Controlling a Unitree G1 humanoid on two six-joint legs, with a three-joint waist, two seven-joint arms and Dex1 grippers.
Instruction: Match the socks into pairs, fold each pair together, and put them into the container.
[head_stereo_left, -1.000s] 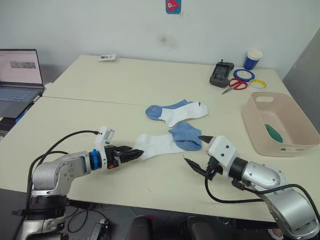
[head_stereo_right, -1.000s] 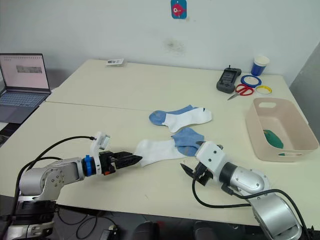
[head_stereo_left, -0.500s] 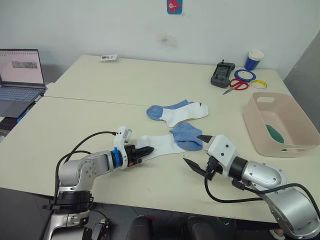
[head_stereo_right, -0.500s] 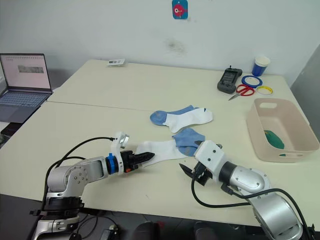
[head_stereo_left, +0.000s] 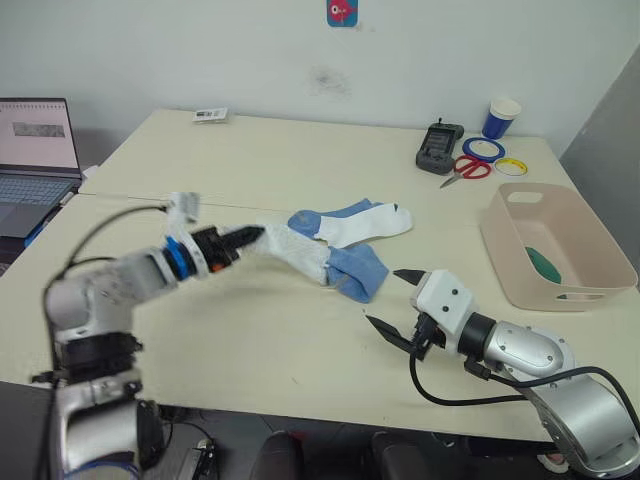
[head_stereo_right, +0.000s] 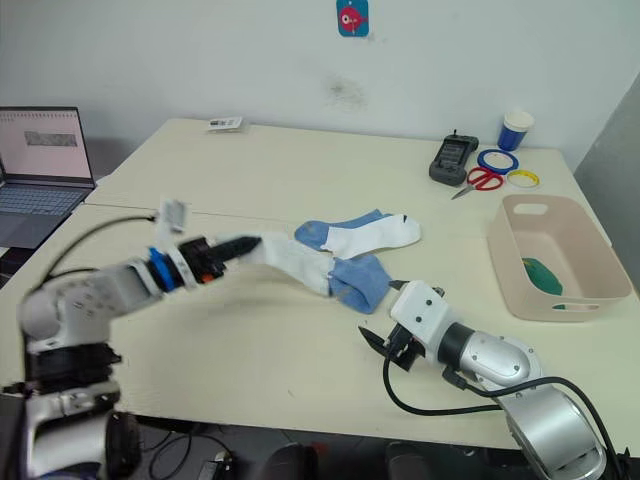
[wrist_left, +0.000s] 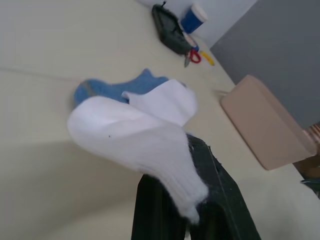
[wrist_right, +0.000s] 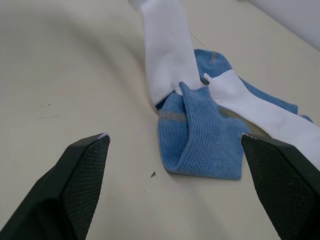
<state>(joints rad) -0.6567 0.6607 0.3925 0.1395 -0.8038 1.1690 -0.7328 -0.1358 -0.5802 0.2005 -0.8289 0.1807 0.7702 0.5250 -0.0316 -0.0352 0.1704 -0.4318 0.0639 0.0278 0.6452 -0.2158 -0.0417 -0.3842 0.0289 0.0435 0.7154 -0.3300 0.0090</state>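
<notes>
Socks: two white and two light blue ones are lying out on the table (head_stereo_left: 250, 350), while a dark green shape is sitting at the bottom of the container (head_stereo_left: 556, 245), seemingly the green pair already put away.
Held sock: the left gripper (head_stereo_left: 245, 237) is pinching the white cuff end of the held sock (head_stereo_left: 310, 257), lifting that end while its far end is against a light blue sock lying on the tabletop.
Why held so: gripping at the cuff is letting the sock hang out long, so it can, in all likelihood, be laid over its partner for matching and folding.
Other two socks: a white sock (head_stereo_left: 350, 221) is lying over a light blue one near the middle of the table.
Left gripper: its black fingers (wrist_left: 225, 200) are closing tight on the cuff, with white fabric bunching between them in the left wrist view.
Right gripper: the right gripper (head_stereo_left: 395, 297) is hovering low above the table, jaws spread wide and gripping nothing, pointing at the folded blue sock just ahead of it.
Why waiting there: it is probably standing ready to pin or take the toe end once the sock is stretched.
Container: the pink tub is sitting on the robot's right side of the table, well apart from all four socks.
Clutter: a paper cup (head_stereo_left: 502, 116), scissors (head_stereo_left: 469, 170) and tape rolls (head_stereo_left: 486, 148) are sitting at the far right corner; a laptop (head_stereo_left: 32, 165) is sitting at the far left.
</notes>
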